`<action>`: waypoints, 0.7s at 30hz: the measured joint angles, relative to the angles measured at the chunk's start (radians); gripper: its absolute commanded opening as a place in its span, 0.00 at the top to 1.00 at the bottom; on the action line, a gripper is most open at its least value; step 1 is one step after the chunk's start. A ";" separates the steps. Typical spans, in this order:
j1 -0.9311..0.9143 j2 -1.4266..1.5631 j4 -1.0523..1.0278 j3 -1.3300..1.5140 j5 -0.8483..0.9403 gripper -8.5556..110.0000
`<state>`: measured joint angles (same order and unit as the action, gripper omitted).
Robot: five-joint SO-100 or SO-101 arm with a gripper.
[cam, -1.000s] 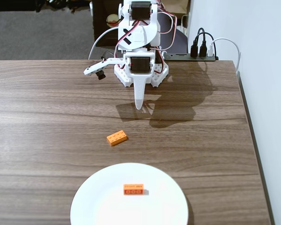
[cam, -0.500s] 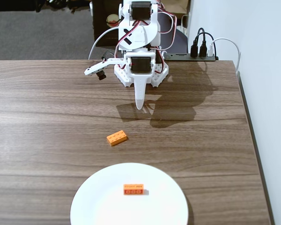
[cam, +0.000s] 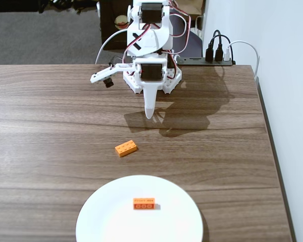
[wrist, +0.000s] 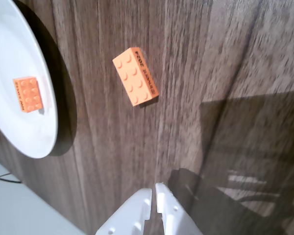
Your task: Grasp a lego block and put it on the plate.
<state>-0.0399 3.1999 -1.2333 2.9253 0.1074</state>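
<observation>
The lego block [cam: 126, 148] is a small light-orange 2x4 brick lying studs up on the wooden table, between the arm and the plate. It also shows in the wrist view [wrist: 135, 76]. The white plate [cam: 111, 217] sits at the table's front edge; in the wrist view it is at the left [wrist: 10, 58]. A second orange brick [cam: 144, 203] lies on the plate, its darker face with round hollows showing; the wrist view shows it too [wrist: 27, 94]. My gripper [cam: 149, 114] is shut and empty, behind the lego block and apart from it, tips at the bottom of the wrist view [wrist: 154, 188].
The arm's white base [cam: 151, 75] stands at the back of the table. A power strip with black plugs [cam: 212, 56] lies behind it at the right. The table's right edge [cam: 270, 151] runs along a white wall.
</observation>
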 measured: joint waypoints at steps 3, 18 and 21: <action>-0.023 -0.091 0.038 -0.023 0.031 0.92; -0.083 -0.445 0.098 -0.227 0.204 0.92; -0.097 -0.517 0.098 -0.281 0.255 0.92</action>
<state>-0.1365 2.6829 -1.1351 2.6446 0.3620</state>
